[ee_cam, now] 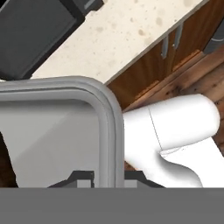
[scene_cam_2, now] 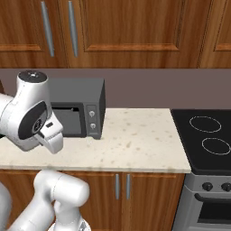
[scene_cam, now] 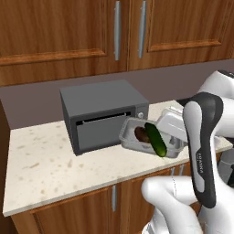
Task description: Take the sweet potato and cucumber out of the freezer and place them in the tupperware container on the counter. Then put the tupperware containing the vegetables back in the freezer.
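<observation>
The grey tupperware container (scene_cam: pixel 130 142) hangs tilted above the counter (scene_cam: pixel 50 160), just in front of the microwave. Inside it lie the dark reddish-brown sweet potato (scene_cam: pixel 140 134) and the green cucumber (scene_cam: pixel 156 139), whose end sticks out over the front rim. My gripper (scene_cam: pixel 172 137) is shut on the container's right wall. In the hand view the fingertips (ee_cam: pixel 83 176) straddle the container's rounded rim (ee_cam: pixel 107 114), and a dark sliver of the sweet potato (ee_cam: pixel 4 162) shows at the left edge. The freezer is out of view.
A dark-grey microwave (scene_cam: pixel 103 114) stands at the back of the counter. A black stove (scene_cam_2: pixel 207 135) adjoins the counter (scene_cam_2: pixel 135 144) on the right. Wooden wall cabinets (scene_cam: pixel 114 27) hang above, and base cabinet doors (scene_cam_2: pixel 149 198) sit below.
</observation>
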